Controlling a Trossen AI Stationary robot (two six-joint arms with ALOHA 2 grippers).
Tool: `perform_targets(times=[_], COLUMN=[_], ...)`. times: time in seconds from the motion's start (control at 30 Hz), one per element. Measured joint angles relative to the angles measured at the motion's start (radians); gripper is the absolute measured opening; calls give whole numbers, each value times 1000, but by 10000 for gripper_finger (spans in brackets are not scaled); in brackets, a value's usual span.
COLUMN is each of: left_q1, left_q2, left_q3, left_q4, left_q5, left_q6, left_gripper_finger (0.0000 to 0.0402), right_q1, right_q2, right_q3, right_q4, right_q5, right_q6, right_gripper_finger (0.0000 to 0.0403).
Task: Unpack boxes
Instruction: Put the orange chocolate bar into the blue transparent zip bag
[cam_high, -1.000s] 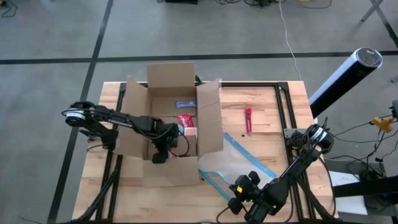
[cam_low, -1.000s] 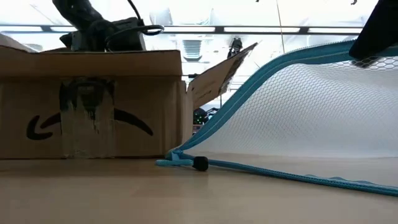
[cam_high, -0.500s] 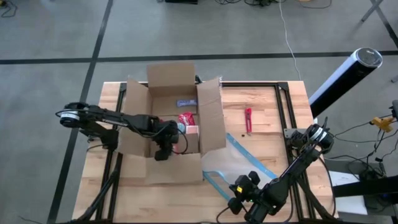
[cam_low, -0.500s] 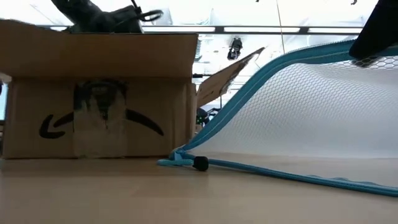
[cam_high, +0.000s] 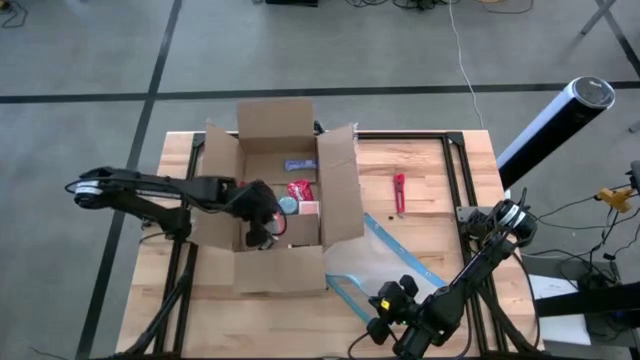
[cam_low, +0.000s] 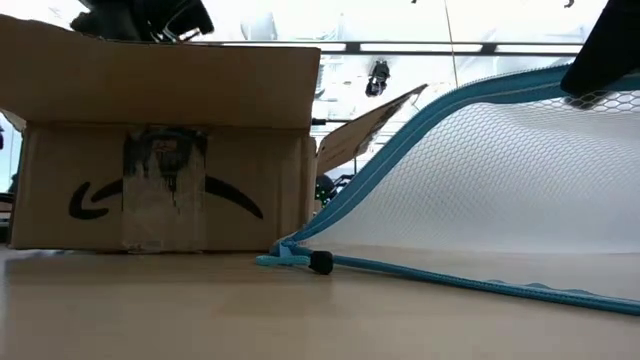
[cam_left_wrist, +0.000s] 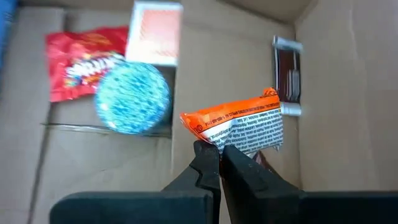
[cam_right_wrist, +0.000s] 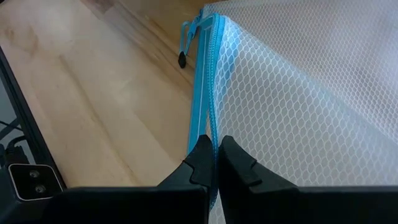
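With the open cardboard box (cam_high: 275, 205) at the table's ten o'clock, an orange snack packet (cam_left_wrist: 239, 124) is pinched by one corner in the left gripper (cam_left_wrist: 219, 157) and could be dropped, while the mesh pouch (cam_right_wrist: 298, 93) is clamped by the right gripper (cam_right_wrist: 216, 152).

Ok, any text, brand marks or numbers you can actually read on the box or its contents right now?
No text is legible.
Box: black curved arrow mark, no words.
Orange packet in the left gripper: fine print, blurred.
Red bag: lettering blurred.
Dark bar: unreadable.
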Motion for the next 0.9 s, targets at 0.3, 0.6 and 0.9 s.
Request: perform_targets(times=[0.3, 0.6, 0.9], left_q1=[0, -115, -288], left_q2=[-48, 26, 196], left_q3=[181, 347, 407], left_q4=[-34, -40, 49], left_q5=[14, 91, 134], left_q6=[-150, -193, -68], left_gripper_finger=[0, 0, 0], right_q1=[0, 0, 0], right_q2=[0, 0, 0], right_q3=[0, 0, 0], right_q4=[0, 0, 0], right_q5=[0, 0, 0], right_q6=[0, 0, 0], right_gripper_finger=[0, 0, 0])
